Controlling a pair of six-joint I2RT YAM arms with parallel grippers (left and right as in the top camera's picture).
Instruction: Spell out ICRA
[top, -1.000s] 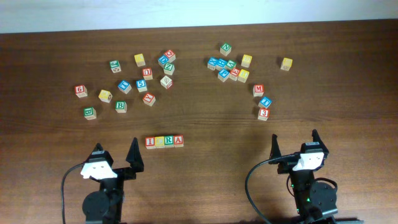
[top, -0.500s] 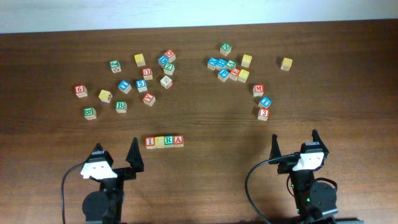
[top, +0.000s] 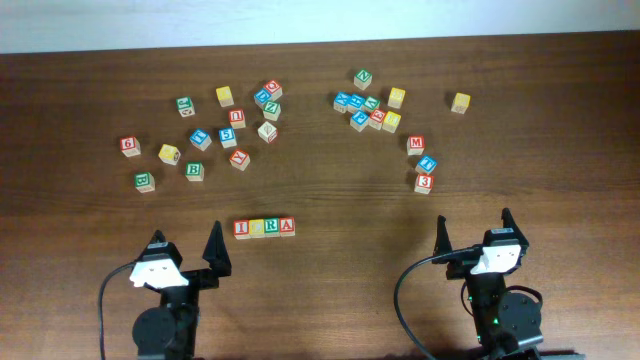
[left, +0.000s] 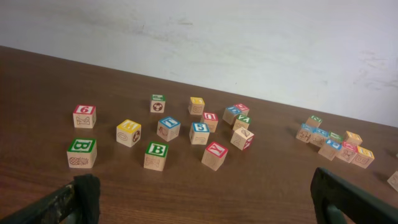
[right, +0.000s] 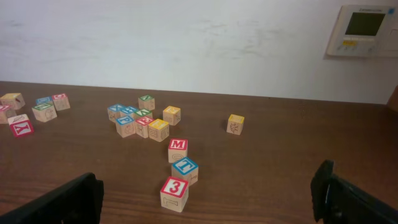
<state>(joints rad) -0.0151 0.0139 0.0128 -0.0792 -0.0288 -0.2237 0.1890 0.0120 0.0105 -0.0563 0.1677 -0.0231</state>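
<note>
Look at the near side of the counter (top: 340, 225). A row of four blocks (top: 264, 227) sits there, side by side and touching. From left to right you can read the I (top: 241, 228), the C (top: 257, 228), the R (top: 272, 227) and the A (top: 287, 226). So the word looks done to me. The letters are small from above, but the order looks right and the row looks straight.

Your left fingers (top: 216, 252) are wide open and hold nothing. They sit near the row, at its near left, and do not touch it. Your right fingers (top: 441, 242) are wide open too, with nothing in them. They are well apart from the row, off to the right.

The other blocks lie farther back in two loose bunches. The left bunch has a 6 block (top: 130, 146) and a B block (top: 194, 171). The right bunch has an M block (top: 416, 144) and a 3 block (top: 424, 183). You do not need any of those.

I think nothing is left to pick up. Just take care not to bump the row when you move the arms.
</note>
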